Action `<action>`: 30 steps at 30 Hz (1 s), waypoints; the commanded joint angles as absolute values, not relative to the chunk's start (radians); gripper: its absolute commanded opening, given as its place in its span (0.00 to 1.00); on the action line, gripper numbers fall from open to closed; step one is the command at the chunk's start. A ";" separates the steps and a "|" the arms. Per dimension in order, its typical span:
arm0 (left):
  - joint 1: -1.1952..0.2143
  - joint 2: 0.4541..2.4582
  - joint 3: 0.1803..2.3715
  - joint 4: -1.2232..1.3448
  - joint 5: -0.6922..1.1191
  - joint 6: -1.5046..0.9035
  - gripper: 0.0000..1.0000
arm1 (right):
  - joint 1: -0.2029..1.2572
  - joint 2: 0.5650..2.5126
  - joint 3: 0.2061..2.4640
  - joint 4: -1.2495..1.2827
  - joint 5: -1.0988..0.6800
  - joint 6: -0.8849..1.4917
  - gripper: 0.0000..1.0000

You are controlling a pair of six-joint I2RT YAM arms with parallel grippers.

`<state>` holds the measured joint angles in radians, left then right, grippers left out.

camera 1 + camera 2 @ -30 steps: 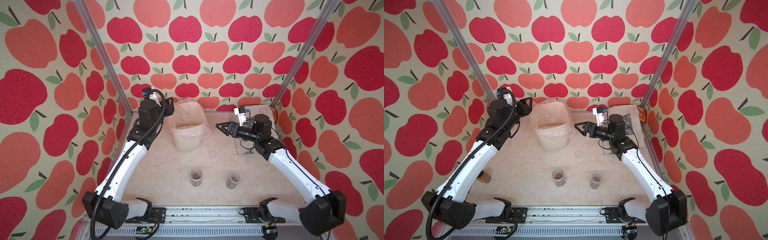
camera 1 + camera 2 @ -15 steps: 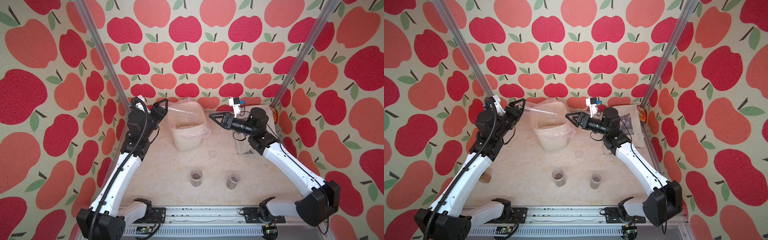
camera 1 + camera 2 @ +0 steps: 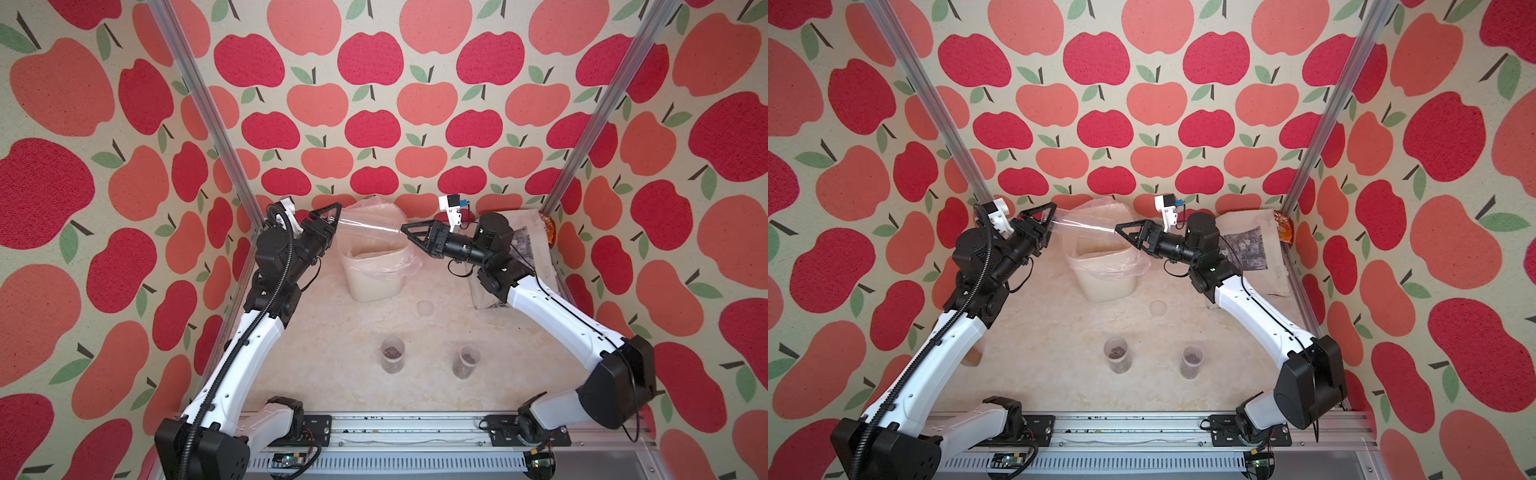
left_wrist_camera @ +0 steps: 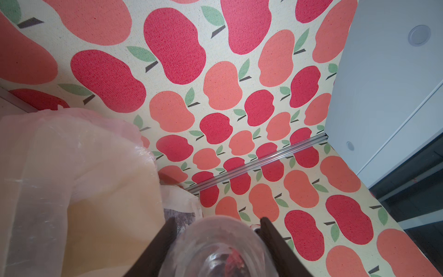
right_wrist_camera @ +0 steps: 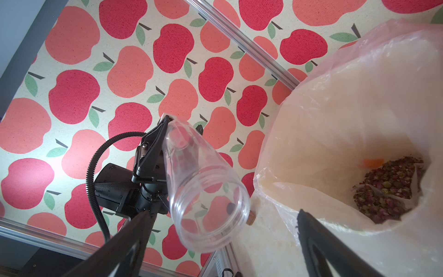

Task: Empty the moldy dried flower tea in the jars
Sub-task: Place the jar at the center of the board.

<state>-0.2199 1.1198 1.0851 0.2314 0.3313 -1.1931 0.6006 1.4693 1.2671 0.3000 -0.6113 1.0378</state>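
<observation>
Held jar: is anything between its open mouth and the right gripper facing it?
Nothing visible does. The jar, clamped in the left gripper, lies on its side up by the bin. Its open mouth points at the right gripper, whose jaws stand open just short of the rim.

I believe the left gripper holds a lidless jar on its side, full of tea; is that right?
Not quite: the jar held on its side by the left gripper is lidless but empty, as the right wrist view shows; tea lies in the bin.
</observation>
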 commanded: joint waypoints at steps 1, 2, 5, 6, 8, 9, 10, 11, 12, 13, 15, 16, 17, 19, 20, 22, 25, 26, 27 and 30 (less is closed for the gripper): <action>-0.215 1.114 1.080 0.288 0.373 -1.233 0.00 | 0.614 1.495 1.312 0.372 -0.609 1.087 0.99; -0.215 1.114 1.080 0.287 0.377 -1.235 0.00 | 0.617 1.502 1.316 0.384 -0.610 1.096 0.99; -0.215 1.117 1.076 0.290 0.384 -1.242 0.00 | 0.628 1.523 1.326 0.420 -0.615 1.122 0.96; -0.215 1.119 1.074 0.293 0.385 -1.245 0.00 | 0.631 1.533 1.330 0.434 -0.615 1.133 0.95; -0.216 1.121 1.069 0.296 0.387 -1.252 0.00 | 0.639 1.547 1.343 0.456 -0.625 1.154 0.92; -0.215 1.123 1.068 0.299 0.387 -1.254 0.00 | 0.643 1.557 1.350 0.466 -0.629 1.164 0.90; -0.215 1.125 1.066 0.303 0.389 -1.257 0.00 | 0.646 1.563 1.355 0.475 -0.632 1.173 0.89; -0.217 1.127 1.067 0.307 0.390 -1.261 0.00 | 0.649 1.570 1.362 0.485 -0.633 1.181 0.87; -0.217 1.130 1.066 0.311 0.393 -1.261 0.00 | 0.652 1.577 1.368 0.494 -0.634 1.189 0.86; -0.217 1.131 1.066 0.310 0.395 -1.262 0.00 | 0.653 1.583 1.371 0.502 -0.635 1.195 0.84; -0.217 1.133 1.067 0.310 0.397 -1.264 0.00 | 0.659 1.597 1.382 0.523 -0.640 1.214 0.80; -0.217 1.135 1.067 0.310 0.398 -1.265 0.00 | 0.662 1.604 1.386 0.529 -0.643 1.222 0.77; -0.218 1.134 1.064 0.309 0.397 -1.266 0.00 | 0.664 1.610 1.392 0.536 -0.646 1.231 0.75; -0.218 1.132 1.063 0.307 0.394 -1.265 0.00 | 0.670 1.623 1.399 0.545 -0.650 1.244 0.72; -0.218 1.133 1.062 0.307 0.393 -1.266 0.00 | 0.673 1.627 1.403 0.549 -0.652 1.247 0.70; -0.218 1.132 1.060 0.304 0.391 -1.266 0.00 | 0.678 1.635 1.407 0.555 -0.652 1.253 0.66; -0.219 1.132 1.058 0.302 0.391 -1.264 0.00 | 0.682 1.637 1.405 0.561 -0.650 1.258 0.62; -0.219 1.134 1.057 0.303 0.390 -1.263 0.00 | 0.683 1.637 1.404 0.560 -0.649 1.259 0.60; -0.219 1.133 1.057 0.301 0.389 -1.262 0.00 | 0.683 1.638 1.405 0.560 -0.649 1.258 0.58; -0.219 1.134 1.055 0.302 0.388 -1.261 0.00 | 0.683 1.637 1.401 0.557 -0.646 1.260 0.53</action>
